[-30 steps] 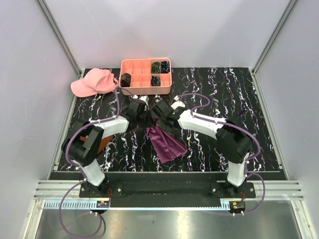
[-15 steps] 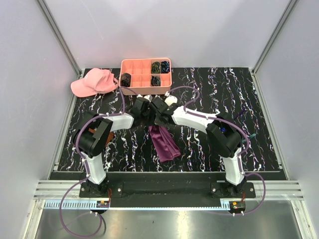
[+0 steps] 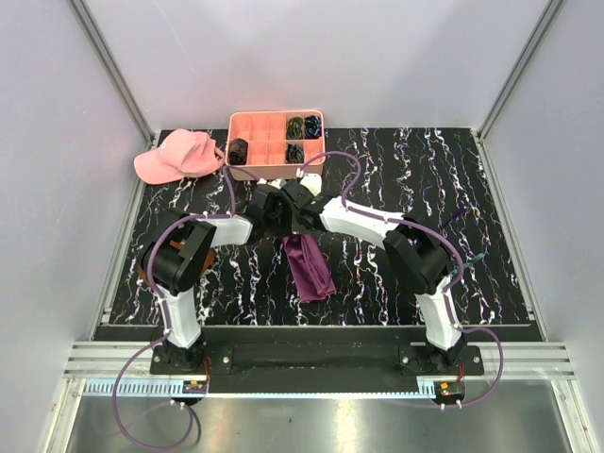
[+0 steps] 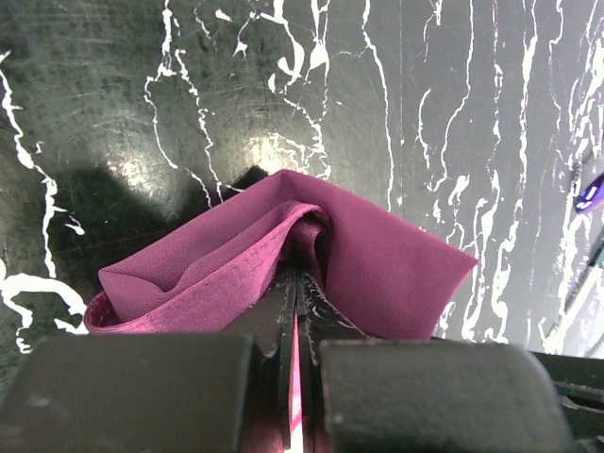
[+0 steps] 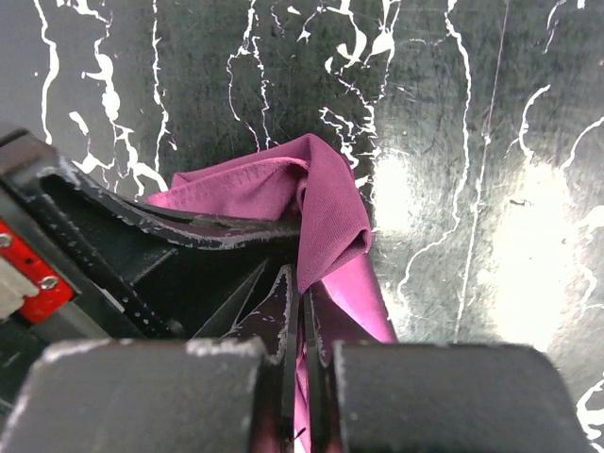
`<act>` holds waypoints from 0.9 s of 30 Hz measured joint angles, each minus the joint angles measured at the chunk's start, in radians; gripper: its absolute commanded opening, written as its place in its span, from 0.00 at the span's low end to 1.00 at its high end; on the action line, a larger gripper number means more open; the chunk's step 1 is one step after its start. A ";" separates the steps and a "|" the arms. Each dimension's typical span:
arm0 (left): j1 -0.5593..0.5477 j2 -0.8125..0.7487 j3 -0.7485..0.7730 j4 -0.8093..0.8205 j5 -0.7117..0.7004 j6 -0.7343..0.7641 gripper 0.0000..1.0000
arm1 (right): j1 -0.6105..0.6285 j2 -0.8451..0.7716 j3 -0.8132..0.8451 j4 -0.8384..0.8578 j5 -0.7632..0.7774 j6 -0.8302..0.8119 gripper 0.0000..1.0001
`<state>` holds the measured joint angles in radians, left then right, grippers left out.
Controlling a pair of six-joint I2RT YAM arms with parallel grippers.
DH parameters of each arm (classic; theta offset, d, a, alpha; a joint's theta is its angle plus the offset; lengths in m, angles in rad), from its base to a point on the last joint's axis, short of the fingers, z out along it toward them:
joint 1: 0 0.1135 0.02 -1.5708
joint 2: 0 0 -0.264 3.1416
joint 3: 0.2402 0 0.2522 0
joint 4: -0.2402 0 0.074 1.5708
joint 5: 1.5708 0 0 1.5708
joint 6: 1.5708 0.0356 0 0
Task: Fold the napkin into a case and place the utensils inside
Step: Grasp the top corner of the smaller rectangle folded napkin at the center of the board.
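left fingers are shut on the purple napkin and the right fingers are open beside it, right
No: the right fingers are also shut on the napkin, pinching a fold, as the right wrist view shows. The left fingers are shut on it, as you said.

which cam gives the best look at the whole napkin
Top external: the napkin shows as one bunched strip, nearly end to end. Left wrist shows only the folds pinched in the shut left tool; right wrist shows only a small bunch pinched in the right tool.
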<state>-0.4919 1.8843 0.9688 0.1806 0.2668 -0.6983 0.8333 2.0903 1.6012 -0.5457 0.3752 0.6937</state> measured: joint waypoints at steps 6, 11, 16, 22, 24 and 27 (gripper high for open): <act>0.016 -0.004 -0.001 -0.040 0.070 -0.023 0.05 | 0.002 0.000 -0.001 0.010 0.006 -0.088 0.00; 0.029 -0.025 0.000 -0.118 0.093 -0.036 0.05 | 0.008 0.000 -0.001 0.020 0.000 -0.116 0.00; 0.054 -0.054 0.000 -0.184 0.093 -0.037 0.03 | 0.018 0.000 0.005 0.051 -0.003 -0.118 0.00; 0.093 -0.153 -0.005 -0.259 0.136 -0.043 0.02 | 0.013 0.006 0.009 0.048 0.020 -0.143 0.00; 0.101 -0.198 -0.015 -0.261 0.144 -0.045 0.02 | 0.009 0.008 0.009 0.045 0.026 -0.147 0.00; 0.113 -0.266 -0.049 -0.261 0.133 -0.051 0.00 | 0.007 0.008 0.009 0.045 0.028 -0.151 0.00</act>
<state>-0.3790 1.6184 0.9195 -0.0807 0.3996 -0.7490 0.8406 2.0983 1.6100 -0.5003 0.4034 0.5426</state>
